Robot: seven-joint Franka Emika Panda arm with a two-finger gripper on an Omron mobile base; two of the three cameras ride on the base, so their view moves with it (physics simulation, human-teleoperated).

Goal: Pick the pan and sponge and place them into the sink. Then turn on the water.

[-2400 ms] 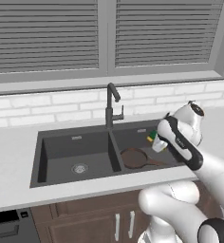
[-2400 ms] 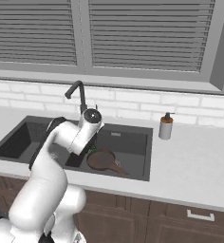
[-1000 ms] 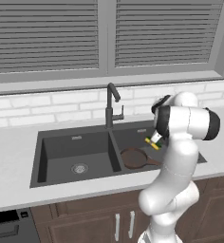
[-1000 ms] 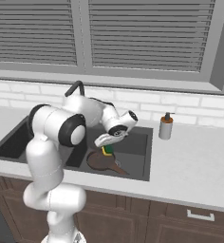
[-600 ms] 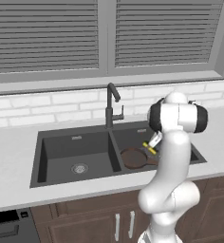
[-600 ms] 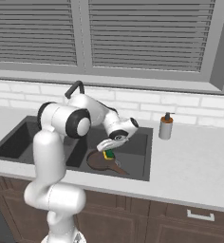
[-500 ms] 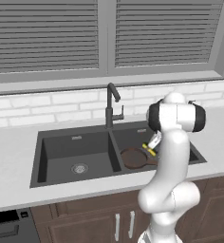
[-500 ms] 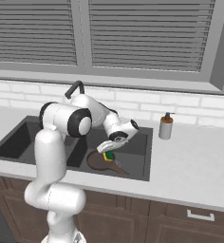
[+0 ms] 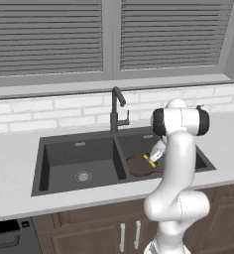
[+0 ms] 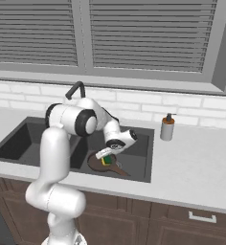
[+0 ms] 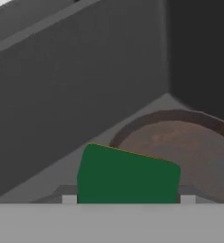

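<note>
Two fingers of the gripper (image 10: 105,159) are closed on the sponge (image 11: 128,175) (green face toward the hand camera), which is held low inside the right basin of the sink (image 9: 59,154), just above the pan (image 10: 98,163). The pan lies on that basin's floor, its handle pointing mostly toward the right wall. The faucet (image 9: 116,111) stands behind the divider.
</note>
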